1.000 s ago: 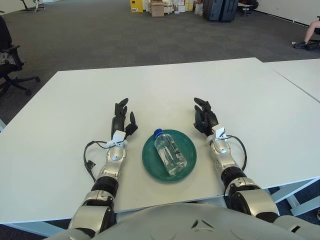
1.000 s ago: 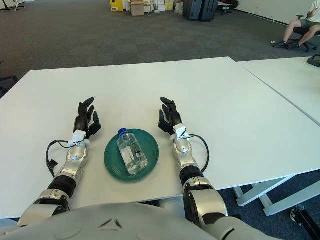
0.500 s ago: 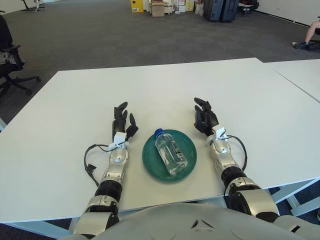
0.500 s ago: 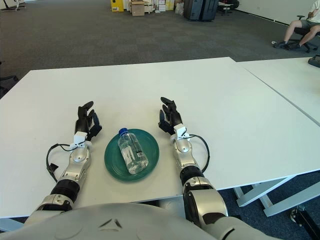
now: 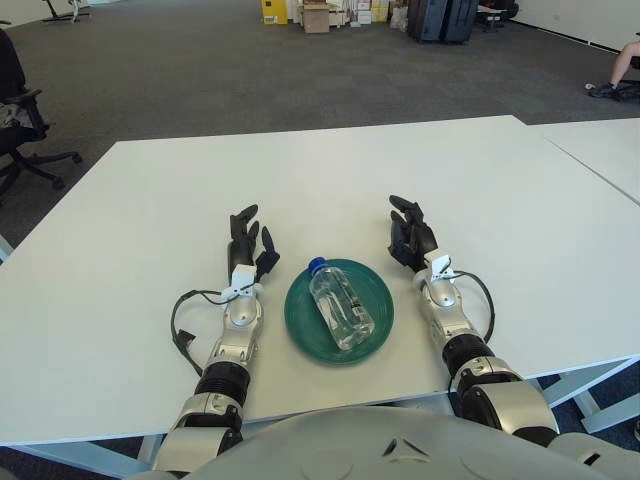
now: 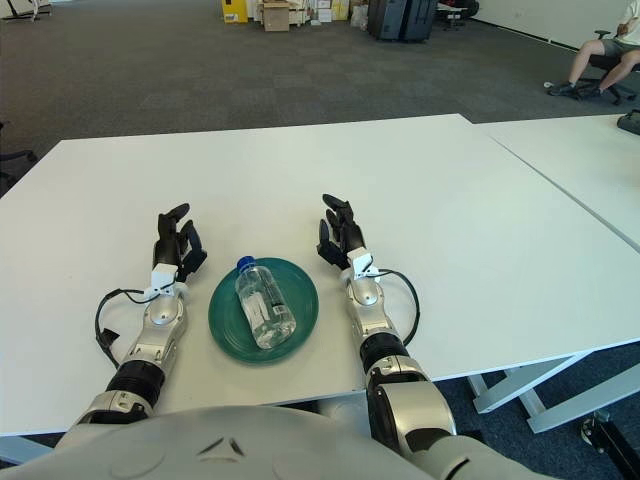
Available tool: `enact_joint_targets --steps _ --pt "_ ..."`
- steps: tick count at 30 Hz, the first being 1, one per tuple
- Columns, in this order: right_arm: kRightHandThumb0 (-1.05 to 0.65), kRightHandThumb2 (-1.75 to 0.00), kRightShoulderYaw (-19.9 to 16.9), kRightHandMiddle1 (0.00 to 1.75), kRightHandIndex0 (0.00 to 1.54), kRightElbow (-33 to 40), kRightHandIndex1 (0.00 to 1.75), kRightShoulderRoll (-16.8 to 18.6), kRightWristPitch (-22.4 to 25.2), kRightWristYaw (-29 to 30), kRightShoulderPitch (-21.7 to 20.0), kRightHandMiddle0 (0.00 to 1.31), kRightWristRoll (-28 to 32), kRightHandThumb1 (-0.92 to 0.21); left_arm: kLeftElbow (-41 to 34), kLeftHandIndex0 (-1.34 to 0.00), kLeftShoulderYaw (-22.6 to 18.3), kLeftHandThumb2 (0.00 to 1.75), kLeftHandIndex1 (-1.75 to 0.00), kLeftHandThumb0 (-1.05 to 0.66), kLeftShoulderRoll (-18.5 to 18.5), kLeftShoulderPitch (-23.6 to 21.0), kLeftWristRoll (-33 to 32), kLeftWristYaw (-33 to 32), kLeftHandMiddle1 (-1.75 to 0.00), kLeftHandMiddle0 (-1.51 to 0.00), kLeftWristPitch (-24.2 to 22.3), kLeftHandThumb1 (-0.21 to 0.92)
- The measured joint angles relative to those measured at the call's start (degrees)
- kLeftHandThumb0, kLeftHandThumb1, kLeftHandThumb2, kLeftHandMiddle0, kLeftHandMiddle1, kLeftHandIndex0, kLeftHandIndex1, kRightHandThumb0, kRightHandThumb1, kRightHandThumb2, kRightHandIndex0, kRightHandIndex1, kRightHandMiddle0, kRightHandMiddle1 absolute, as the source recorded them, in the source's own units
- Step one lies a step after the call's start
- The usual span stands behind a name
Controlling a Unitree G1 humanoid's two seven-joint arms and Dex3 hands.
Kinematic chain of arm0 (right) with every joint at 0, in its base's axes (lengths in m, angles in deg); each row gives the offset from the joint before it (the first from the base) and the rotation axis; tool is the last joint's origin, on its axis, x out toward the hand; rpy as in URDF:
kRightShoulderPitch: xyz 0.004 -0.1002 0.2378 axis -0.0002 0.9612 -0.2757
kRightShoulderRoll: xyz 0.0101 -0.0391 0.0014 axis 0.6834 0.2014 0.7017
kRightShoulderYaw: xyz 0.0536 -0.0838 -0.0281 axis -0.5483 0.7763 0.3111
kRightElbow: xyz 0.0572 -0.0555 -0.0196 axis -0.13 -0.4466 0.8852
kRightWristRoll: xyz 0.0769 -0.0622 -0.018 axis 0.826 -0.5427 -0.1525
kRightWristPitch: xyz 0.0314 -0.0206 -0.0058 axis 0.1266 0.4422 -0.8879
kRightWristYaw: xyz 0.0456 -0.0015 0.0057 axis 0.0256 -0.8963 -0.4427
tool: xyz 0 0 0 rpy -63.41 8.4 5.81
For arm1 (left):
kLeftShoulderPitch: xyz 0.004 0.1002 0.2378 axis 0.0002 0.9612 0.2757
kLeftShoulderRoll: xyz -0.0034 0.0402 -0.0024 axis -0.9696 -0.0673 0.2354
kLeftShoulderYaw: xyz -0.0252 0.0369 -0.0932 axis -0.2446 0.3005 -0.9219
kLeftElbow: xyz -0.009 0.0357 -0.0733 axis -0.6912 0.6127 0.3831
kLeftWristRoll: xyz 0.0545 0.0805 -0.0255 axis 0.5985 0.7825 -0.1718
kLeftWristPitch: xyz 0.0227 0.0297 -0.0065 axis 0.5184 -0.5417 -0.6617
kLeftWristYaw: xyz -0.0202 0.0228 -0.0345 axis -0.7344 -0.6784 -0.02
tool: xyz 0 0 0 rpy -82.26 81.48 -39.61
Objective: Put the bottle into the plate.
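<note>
- Left eye view: the bottle (image 5: 340, 306) lies on its side in the green plate (image 5: 303, 318).
- The left hand (image 5: 247, 242) and right hand (image 5: 410, 234) are open, holding nothing, one beside each side of the plate.

Middle of the white table (image 5: 330, 170), close to the near edge: the green plate (image 5: 303, 330) sits low and flat, and the clear bottle (image 5: 340, 306) lies on its side across it, blue cap pointing away and to the left. That bottle is the only raised thing between the arms. Left hand (image 5: 247, 243) shows just left of the plate, fingers spread, a narrow strip of bare tabletop between them. Right hand (image 5: 409, 235) shows just right of the plate, fingers relaxed, a similar slim gap. A black cable (image 5: 183, 325) loops out beside the left forearm. Beyond the fingertips the tabletop runs open to the far edge.
</note>
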Motion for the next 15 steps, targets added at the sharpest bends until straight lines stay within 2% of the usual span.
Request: enact_joint_targets --steps 8,15 --pt "-0.72 -0.86 0.04 0.59 0.23 0.85 0.01 0.2 0.73 0.23 0.36 0.0 -0.03 -0.92 0.03 0.0 -0.02 0.86 -1.03 -0.76 0.08 -0.01 0.03 -0.63 -0.13 -0.46 0.0 0.92" --pt "-0.73 -0.88 0.19 0.61 0.22 0.12 0.0 0.08 -1.56 0.14 0.33 0.0 -0.14 -0.92 0.04 0.0 -0.02 0.86 -1.04 -0.76 0.1 -0.02 0.03 -0.9 -0.14 -0.47 0.0 0.92"
